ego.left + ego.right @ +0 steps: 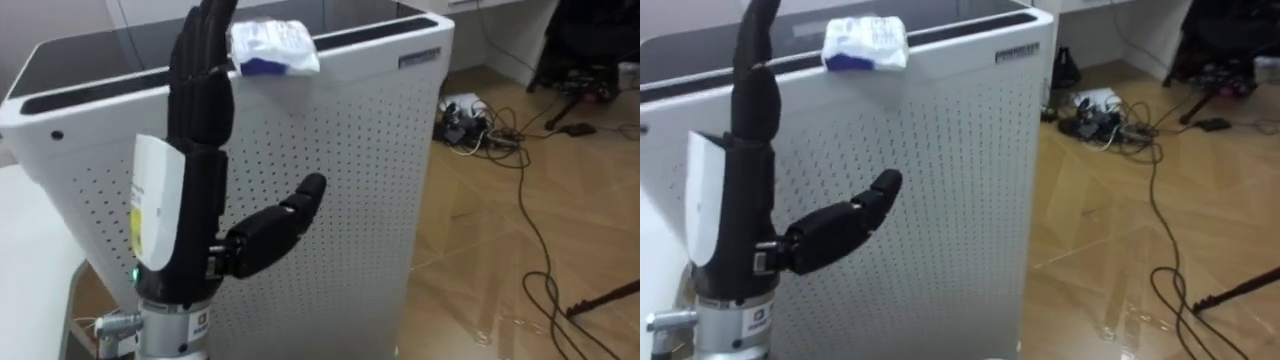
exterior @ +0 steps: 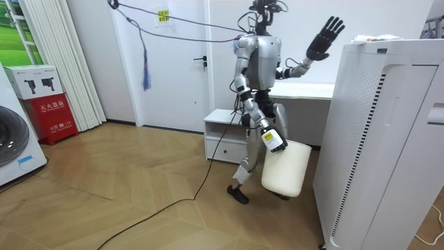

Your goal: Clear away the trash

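The garbage (image 1: 272, 48) is a crumpled white packet with blue print. It lies on the top front edge of a tall white perforated appliance (image 1: 340, 180). My left hand (image 1: 195, 150) is raised upright in front of the appliance with fingers straight and thumb spread, open, and its fingertips reach up beside the packet on its left. In the room view I stand beside the appliance (image 2: 374, 139) with the left hand (image 2: 322, 38) lifted toward the packet (image 2: 368, 39). My right hand (image 2: 272, 141) hangs low at my side, holding a white bin (image 2: 286, 170).
Cables and a power strip (image 1: 465, 115) lie on the wooden floor to the right of the appliance. A white desk (image 2: 305, 90) and a low white cabinet (image 2: 222, 132) stand behind me. A washing machine (image 2: 14, 139) and a red box (image 2: 52, 111) are at the room view's left.
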`<state>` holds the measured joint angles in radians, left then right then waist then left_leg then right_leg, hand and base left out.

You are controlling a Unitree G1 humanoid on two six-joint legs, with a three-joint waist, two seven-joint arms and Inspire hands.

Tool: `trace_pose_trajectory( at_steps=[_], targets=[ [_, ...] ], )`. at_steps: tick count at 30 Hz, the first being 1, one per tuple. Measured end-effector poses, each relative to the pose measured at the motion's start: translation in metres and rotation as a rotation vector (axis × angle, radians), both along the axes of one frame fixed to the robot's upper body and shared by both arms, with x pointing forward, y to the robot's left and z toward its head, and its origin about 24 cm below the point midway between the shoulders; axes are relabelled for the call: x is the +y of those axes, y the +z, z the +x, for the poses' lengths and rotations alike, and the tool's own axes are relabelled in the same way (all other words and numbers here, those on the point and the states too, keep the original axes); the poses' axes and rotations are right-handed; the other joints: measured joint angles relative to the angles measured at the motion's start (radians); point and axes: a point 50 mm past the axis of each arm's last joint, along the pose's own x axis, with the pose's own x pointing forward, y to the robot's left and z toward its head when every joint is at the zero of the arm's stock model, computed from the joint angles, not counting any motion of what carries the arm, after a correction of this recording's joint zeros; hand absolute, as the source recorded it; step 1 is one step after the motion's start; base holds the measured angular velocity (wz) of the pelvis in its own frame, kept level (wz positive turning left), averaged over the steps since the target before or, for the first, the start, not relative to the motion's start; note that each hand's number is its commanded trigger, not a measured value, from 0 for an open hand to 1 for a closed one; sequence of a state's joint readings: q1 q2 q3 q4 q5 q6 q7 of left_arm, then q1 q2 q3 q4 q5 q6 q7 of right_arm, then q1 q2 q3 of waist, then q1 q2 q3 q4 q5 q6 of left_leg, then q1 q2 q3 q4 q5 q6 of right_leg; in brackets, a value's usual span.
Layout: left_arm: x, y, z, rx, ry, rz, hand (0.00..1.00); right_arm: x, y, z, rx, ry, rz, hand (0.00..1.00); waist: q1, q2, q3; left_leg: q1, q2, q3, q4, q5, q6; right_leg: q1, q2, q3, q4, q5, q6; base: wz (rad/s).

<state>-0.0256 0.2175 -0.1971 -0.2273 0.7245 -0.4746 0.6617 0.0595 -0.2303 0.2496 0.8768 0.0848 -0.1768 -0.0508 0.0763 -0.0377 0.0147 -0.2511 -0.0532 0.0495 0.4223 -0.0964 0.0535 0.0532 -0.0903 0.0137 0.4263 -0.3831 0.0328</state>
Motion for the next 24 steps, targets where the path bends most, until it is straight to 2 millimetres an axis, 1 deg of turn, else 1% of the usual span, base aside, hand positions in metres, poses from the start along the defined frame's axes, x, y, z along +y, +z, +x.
trace_pose_trajectory(
  at_steps=[1,2,3,4,5,6,7,8,9,10,11,12,13,14,15,16,17,18,19,20,21,22,23,24],
  targets=[
    [0.000,0.001,0.001,-0.006,0.000,0.005,0.00,0.000,0.000,0.001,-0.002,-0.003,0.002,1.00,0.000,-0.001,0.0006,-0.005,0.000,0.003,0.017,-0.018,0.003,0.001,-0.003,-0.002,0.002,-0.001,0.001,-0.14],
    [0.000,0.003,0.002,-0.019,0.003,0.024,0.00,0.000,0.000,0.001,-0.001,-0.002,0.004,1.00,-0.003,0.000,0.0001,-0.012,-0.005,0.005,0.051,-0.052,0.009,0.006,-0.011,-0.016,0.013,-0.003,0.005,-0.03],
    [-0.001,0.007,0.004,-0.035,0.005,0.037,0.00,0.001,0.000,0.001,0.006,0.003,0.009,1.00,-0.016,0.004,0.0011,-0.009,-0.012,0.005,0.073,-0.081,0.019,0.008,-0.020,-0.022,0.049,-0.006,0.011,0.04],
    [-0.002,0.008,0.005,-0.044,0.004,0.041,0.00,0.001,0.000,0.001,0.009,0.006,0.011,1.00,-0.016,0.009,0.0013,-0.005,-0.015,0.007,0.081,-0.095,0.026,0.001,-0.028,-0.030,0.086,-0.007,0.012,0.04],
    [-0.004,0.012,0.007,-0.069,0.000,0.054,0.00,0.003,0.000,0.002,0.015,0.011,0.016,1.00,-0.020,0.012,0.0024,0.010,-0.026,0.017,0.090,-0.117,0.037,-0.026,-0.049,-0.049,0.175,-0.004,0.017,0.00],
    [-0.006,0.017,0.009,-0.098,0.000,0.074,0.00,0.004,0.001,0.003,0.012,0.023,0.010,1.00,-0.020,0.012,0.0026,0.028,-0.038,0.032,0.097,-0.137,0.052,-0.056,-0.075,-0.053,0.262,0.008,0.035,-0.07],
    [-0.007,0.019,0.009,-0.111,0.001,0.085,0.00,0.004,0.001,0.003,0.011,0.027,0.006,1.00,-0.021,0.014,0.0032,0.039,-0.046,0.033,0.098,-0.145,0.058,-0.064,-0.086,-0.054,0.298,0.018,0.043,-0.05],
    [-0.009,0.021,0.010,-0.131,0.001,0.102,0.00,0.002,0.002,0.003,0.008,0.031,0.003,1.00,-0.024,0.022,0.0053,0.061,-0.053,0.040,0.100,-0.159,0.070,-0.073,-0.101,-0.055,0.349,0.045,0.047,-0.11],
    [-0.010,0.023,0.011,-0.148,0.004,0.120,0.00,0.002,0.003,0.004,0.003,0.032,0.003,1.00,-0.023,0.036,0.0067,0.081,-0.053,0.043,0.097,-0.173,0.077,-0.083,-0.106,-0.059,0.386,0.079,0.050,-0.12],
    [-0.010,0.024,0.011,-0.157,0.005,0.132,0.00,0.003,0.003,0.005,0.000,0.033,0.005,1.00,-0.021,0.043,0.0071,0.089,-0.052,0.042,0.093,-0.178,0.080,-0.089,-0.107,-0.063,0.399,0.095,0.050,-0.19],
    [-0.011,0.026,0.011,-0.176,0.007,0.143,0.00,0.004,0.004,0.006,-0.006,0.039,0.011,1.00,-0.017,0.057,0.0067,0.102,-0.045,0.040,0.077,-0.183,0.084,-0.105,-0.110,-0.070,0.403,0.090,0.055,-0.16],
    [-0.012,0.028,0.007,-0.208,-0.010,0.144,0.00,0.004,0.004,0.006,-0.004,0.043,0.016,1.00,-0.012,0.062,0.0062,0.111,-0.041,0.040,0.054,-0.183,0.084,-0.138,-0.106,-0.077,0.386,0.057,0.056,-0.14],
    [-0.012,0.030,0.006,-0.223,-0.019,0.143,0.00,0.004,0.004,0.006,-0.003,0.047,0.018,1.00,-0.013,0.061,0.0068,0.115,-0.039,0.040,0.047,-0.182,0.084,-0.157,-0.104,-0.079,0.373,0.044,0.052,-0.04],
    [-0.013,0.030,0.004,-0.242,-0.036,0.140,0.00,0.004,0.003,0.005,0.004,0.058,0.014,1.00,-0.013,0.061,0.0070,0.126,-0.034,0.039,0.036,-0.182,0.084,-0.184,-0.099,-0.082,0.321,0.034,0.051,0.06],
    [-0.013,0.029,0.003,-0.250,-0.034,0.143,0.00,0.004,0.003,0.005,0.009,0.077,0.004,1.00,-0.014,0.060,0.0068,0.144,-0.031,0.036,0.023,-0.181,0.080,-0.196,-0.099,-0.090,0.226,0.042,0.047,0.10],
    [-0.013,0.029,0.003,-0.251,-0.032,0.143,0.00,0.005,0.003,0.005,0.011,0.087,0.004,1.00,-0.016,0.058,0.0063,0.152,-0.031,0.032,0.018,-0.181,0.077,-0.192,-0.099,-0.097,0.167,0.060,0.044,0.14],
    [-0.012,0.029,0.003,-0.250,-0.023,0.143,0.00,0.007,0.003,0.005,0.012,0.099,0.009,1.00,-0.018,0.052,0.0086,0.164,-0.032,0.027,0.016,-0.185,0.067,-0.189,-0.091,-0.099,0.068,0.133,0.070,0.20],
    [-0.011,0.027,0.003,-0.238,-0.013,0.140,0.00,0.007,0.002,0.003,0.024,0.101,0.013,1.00,-0.017,0.054,0.0056,0.177,-0.021,0.012,0.006,-0.188,0.056,-0.168,-0.073,-0.114,0.036,0.141,0.064,0.14],
    [-0.010,0.028,0.004,-0.240,-0.006,0.141,0.00,0.007,0.002,0.003,0.024,0.106,0.012,1.00,-0.013,0.059,0.0019,0.176,-0.014,0.008,0.003,-0.188,0.051,-0.156,-0.063,-0.119,0.022,0.150,0.060,0.12],
    [-0.009,0.028,0.004,-0.247,0.003,0.153,0.00,0.008,0.003,0.005,0.021,0.117,0.014,1.00,-0.013,0.069,-0.0036,0.176,-0.005,-0.004,-0.004,-0.184,0.042,-0.143,-0.048,-0.129,-0.001,0.161,0.052,0.06],
    [-0.009,0.028,0.004,-0.250,0.011,0.168,0.00,0.009,0.004,0.006,0.022,0.133,0.012,1.00,-0.010,0.066,-0.0026,0.182,0.002,-0.007,-0.017,-0.179,0.035,-0.135,-0.041,-0.135,-0.017,0.167,0.047,0.08],
    [-0.009,0.028,0.004,-0.252,0.016,0.174,0.00,0.009,0.004,0.007,0.019,0.142,0.009,1.00,-0.007,0.066,-0.0026,0.183,0.006,-0.009,-0.019,-0.178,0.032,-0.132,-0.037,-0.137,-0.021,0.168,0.045,0.09],
    [-0.010,0.027,0.005,-0.252,0.026,0.187,0.00,0.009,0.004,0.007,0.021,0.146,0.010,1.00,-0.006,0.068,-0.0040,0.188,0.010,-0.018,-0.027,-0.174,0.026,-0.122,-0.031,-0.144,-0.033,0.171,0.039,0.09],
    [-0.009,0.027,0.005,-0.251,0.032,0.197,0.00,0.009,0.005,0.007,0.021,0.149,0.011,1.00,0.001,0.066,-0.0028,0.194,0.012,-0.024,-0.039,-0.169,0.019,-0.116,-0.028,-0.153,-0.045,0.174,0.035,0.09]
  ],
)
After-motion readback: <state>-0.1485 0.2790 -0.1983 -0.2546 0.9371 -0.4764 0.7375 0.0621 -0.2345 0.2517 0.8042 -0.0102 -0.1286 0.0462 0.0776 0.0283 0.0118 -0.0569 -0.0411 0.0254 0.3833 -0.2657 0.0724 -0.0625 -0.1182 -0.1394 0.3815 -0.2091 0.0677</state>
